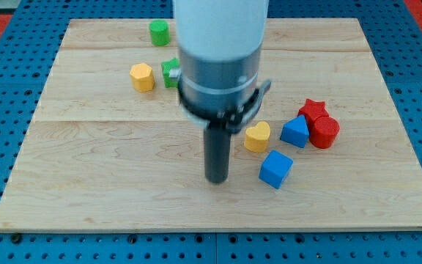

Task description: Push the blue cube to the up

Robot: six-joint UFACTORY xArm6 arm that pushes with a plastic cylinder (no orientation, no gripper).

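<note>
The blue cube (275, 169) lies on the wooden board (101, 183) at the view's lower right of centre. My tip (217, 179) rests on the board to the cube's left, about a block's width away, not touching it. A yellow heart block (257, 136) lies just above the cube, to the upper right of my tip. The arm's wide white and grey body (220, 51) hangs over the board's middle and hides what lies behind it.
A blue triangular block (295, 132), a red star block (313, 111) and a red cylinder (324, 133) cluster at the right. A yellow hexagonal block (143, 76), a green cylinder (159, 32) and a partly hidden green block (170, 72) lie at upper left.
</note>
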